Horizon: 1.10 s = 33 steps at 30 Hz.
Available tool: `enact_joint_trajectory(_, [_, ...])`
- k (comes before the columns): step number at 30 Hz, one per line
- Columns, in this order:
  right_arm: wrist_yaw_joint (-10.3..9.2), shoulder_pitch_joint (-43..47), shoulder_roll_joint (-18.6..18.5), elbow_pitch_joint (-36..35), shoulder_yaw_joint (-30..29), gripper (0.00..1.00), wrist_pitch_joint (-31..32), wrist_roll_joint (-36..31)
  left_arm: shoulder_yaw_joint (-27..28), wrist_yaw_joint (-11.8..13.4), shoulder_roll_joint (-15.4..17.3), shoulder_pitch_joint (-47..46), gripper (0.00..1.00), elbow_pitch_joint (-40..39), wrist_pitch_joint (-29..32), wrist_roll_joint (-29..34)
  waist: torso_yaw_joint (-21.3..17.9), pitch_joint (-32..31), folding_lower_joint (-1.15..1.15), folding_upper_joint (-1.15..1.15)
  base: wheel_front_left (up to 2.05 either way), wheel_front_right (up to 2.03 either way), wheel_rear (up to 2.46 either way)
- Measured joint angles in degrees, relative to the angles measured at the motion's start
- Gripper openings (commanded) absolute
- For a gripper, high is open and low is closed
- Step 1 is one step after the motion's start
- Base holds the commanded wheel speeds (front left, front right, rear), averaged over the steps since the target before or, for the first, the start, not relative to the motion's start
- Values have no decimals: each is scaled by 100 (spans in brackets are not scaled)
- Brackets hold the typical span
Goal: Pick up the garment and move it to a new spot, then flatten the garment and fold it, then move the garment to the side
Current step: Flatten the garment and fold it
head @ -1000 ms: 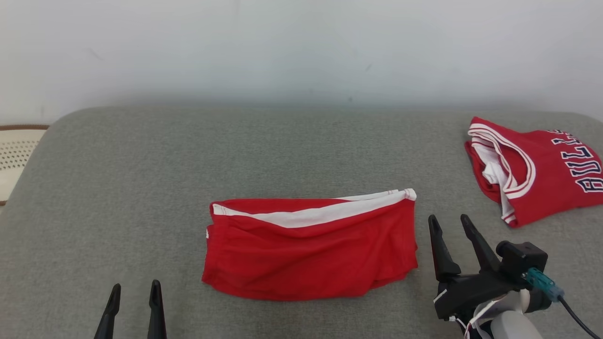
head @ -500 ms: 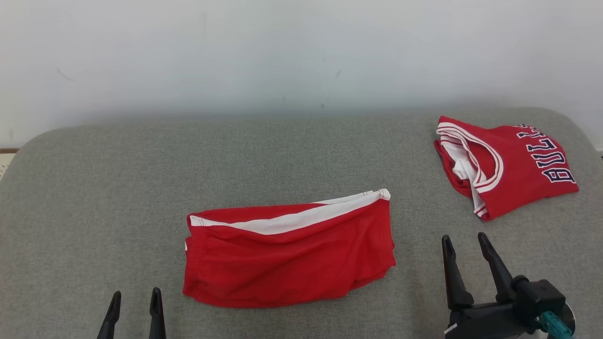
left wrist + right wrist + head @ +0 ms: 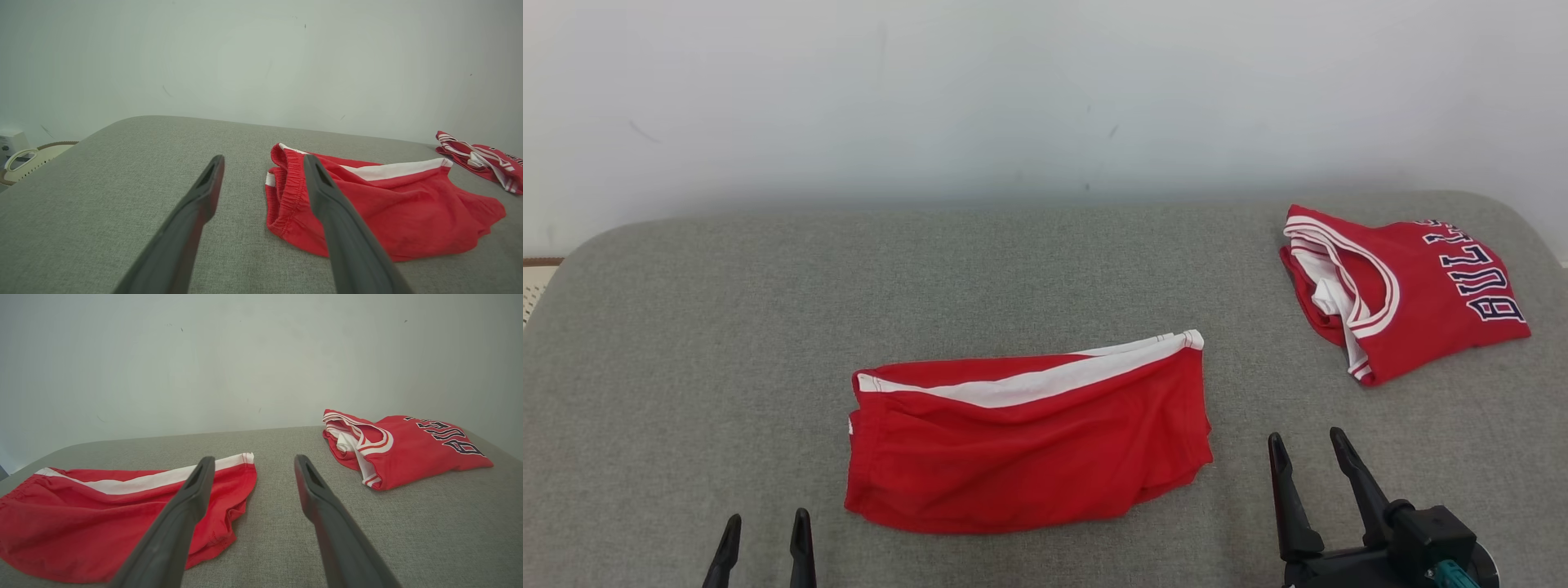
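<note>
Crosswise, the shorts (image 3: 1029,445) lie waistband leftward; left hand (image 3: 768,516) and right hand (image 3: 1305,436) spread, empty.

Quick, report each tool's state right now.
Left tool: open, holding nothing.
Right tool: open, holding nothing.
</note>
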Motion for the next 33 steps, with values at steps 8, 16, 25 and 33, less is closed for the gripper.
enact_joint_trajectory(8, [0,1,54,15,2,100,42,-30,1,8,0,48,100,8,0,2,5,-12,0,0,0,0,0])
enact_joint_trajectory(16, [0,0,67,46,3,100,89,-30,-18,15,0,51,100,5,0,2,-4,-4,0,0,0,0,0])
enact_joint_trajectory(25, [0,0,77,86,-9,100,96,-29,-35,32,0,51,100,14,0,8,0,-13,0,0,0,0,0])
enact_joint_trajectory(33, [0,0,82,129,-9,100,103,-27,-33,37,0,66,100,11,0,8,-16,-32,0,0,0,0,0])
